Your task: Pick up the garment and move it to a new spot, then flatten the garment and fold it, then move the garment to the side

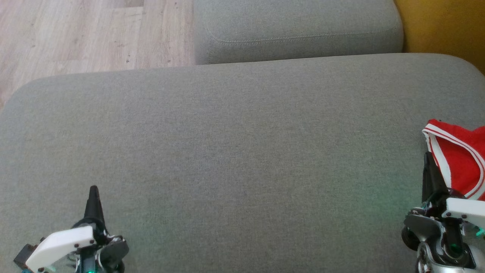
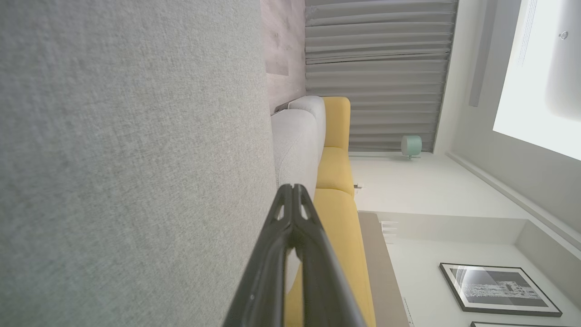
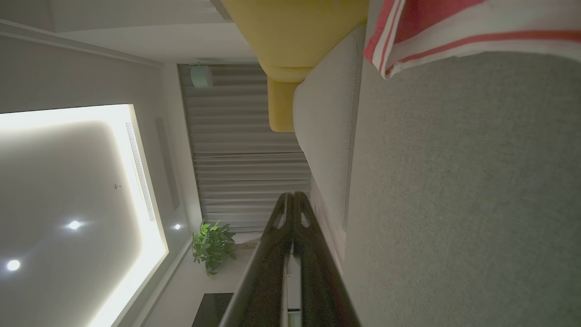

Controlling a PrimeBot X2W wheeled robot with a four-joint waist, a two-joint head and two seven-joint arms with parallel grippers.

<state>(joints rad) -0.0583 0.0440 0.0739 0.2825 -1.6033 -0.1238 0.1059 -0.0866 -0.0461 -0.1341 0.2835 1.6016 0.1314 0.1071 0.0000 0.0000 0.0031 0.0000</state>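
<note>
Though closed, right gripper [image 1: 427,156] just beside edge of red garment [image 1: 460,159].

We look over a grey fabric cushion [image 1: 242,151], pale wood-plank floor [image 1: 75,34], a mustard-yellow sofa [image 2: 338,200], grey pleated curtains [image 2: 376,68] and recessed ceiling spotlights [image 3: 74,224].

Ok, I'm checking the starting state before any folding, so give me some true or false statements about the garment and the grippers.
1. The red garment lies at the right edge of the grey cushion. True.
2. The left gripper holds the garment. False: it is shut on nothing, over bare cushion at the lower left.
3. The right gripper is shut, beside the garment. True.
4. The garment is plain red. False: it has white trim.
5. The floor beyond the cushion is carpet. False: it is a wood floor.
</note>
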